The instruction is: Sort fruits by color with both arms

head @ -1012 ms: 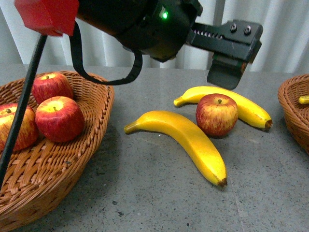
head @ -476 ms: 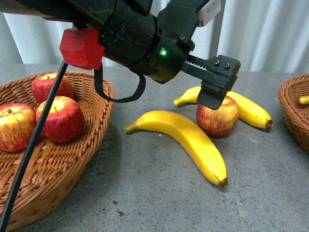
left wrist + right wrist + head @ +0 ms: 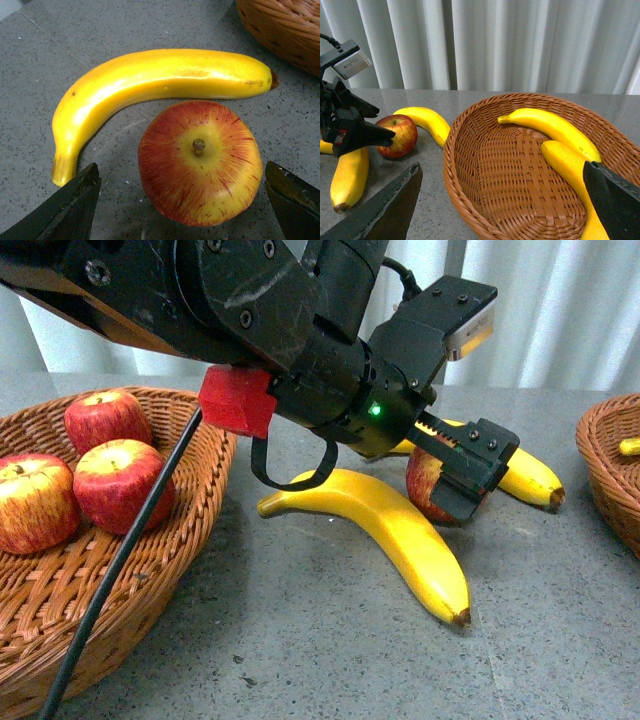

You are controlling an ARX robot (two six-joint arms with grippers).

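Jaws of the bulky black left arm (image 3: 250,310) stand apart, one on each side of a glossy red apple streaked yellow (image 3: 200,162) that sits stem-up on the grey speckled desk (image 3: 300,640). In the left wrist view neither presses on it, and the gap is wider on one side. A long curved yellow banana (image 3: 150,82) lies just beside this apple, on its far side in the front view, and a second yellow banana (image 3: 400,530) lies on its near side. Three more red apples (image 3: 122,483) rest in the brown wicker basket (image 3: 190,540) at the left. The right arm's jaws are apart too, with nothing between them but the view of a second wicker basket (image 3: 462,195), which holds two yellow bananas (image 3: 555,130)
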